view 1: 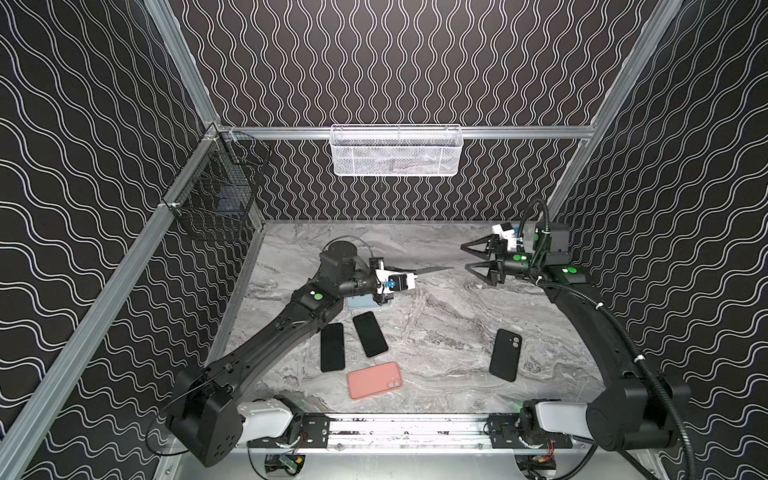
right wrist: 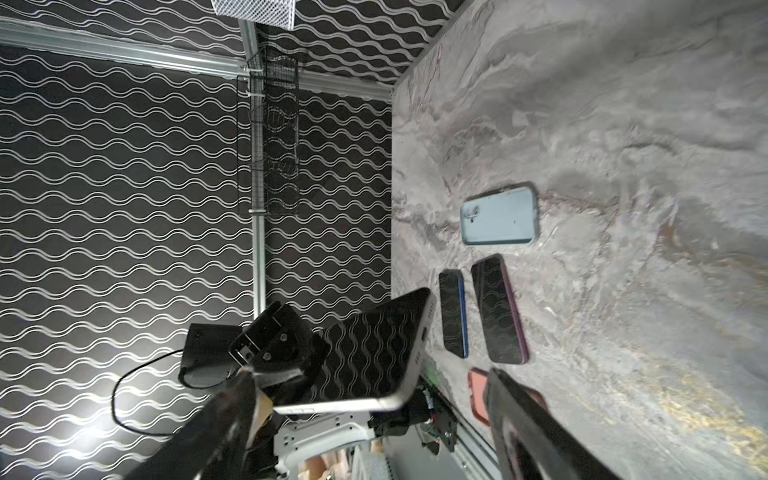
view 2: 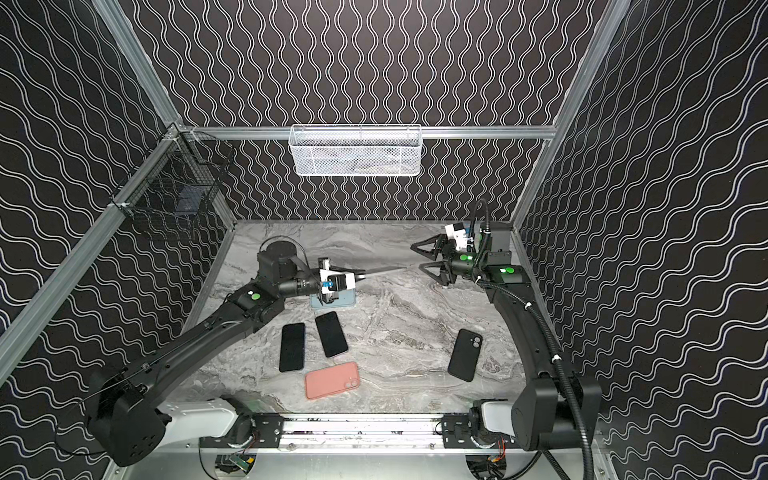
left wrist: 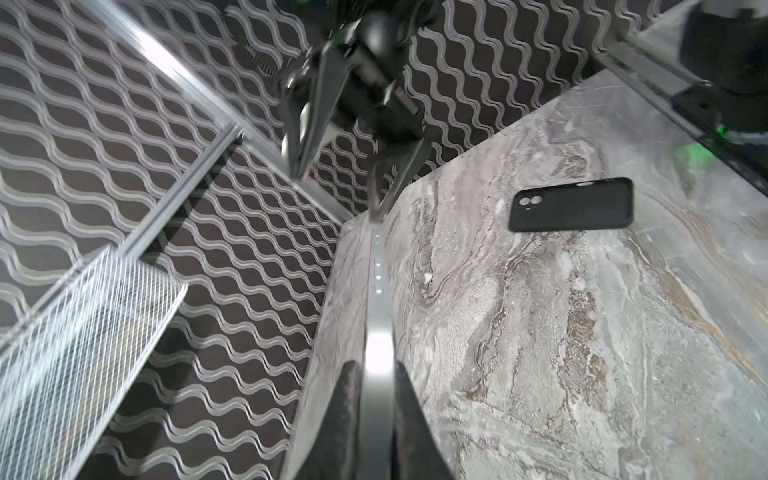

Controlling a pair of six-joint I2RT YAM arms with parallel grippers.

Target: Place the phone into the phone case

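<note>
Left fingers are clenched on the phone, pinching its near end. The phone is in the air above the bench, standing on edge, so in both top views it shows only as a thin sliver. The right wrist view shows its dark screen mirroring the wall pattern.

The phone's free end points at the right fingers. These are spread wide, grasping nothing, with tips just short of the phone's end and no contact visible.

The blue case lies open side up, partly under the left wrist. The pink case is near the front edge, open side up. The black case is on the right, open side up, well apart from the others.

Two spare phones lie screen up, side by side, between the blue and pink cases.

A white basket hangs on the back wall and a black one on the left wall.
</note>
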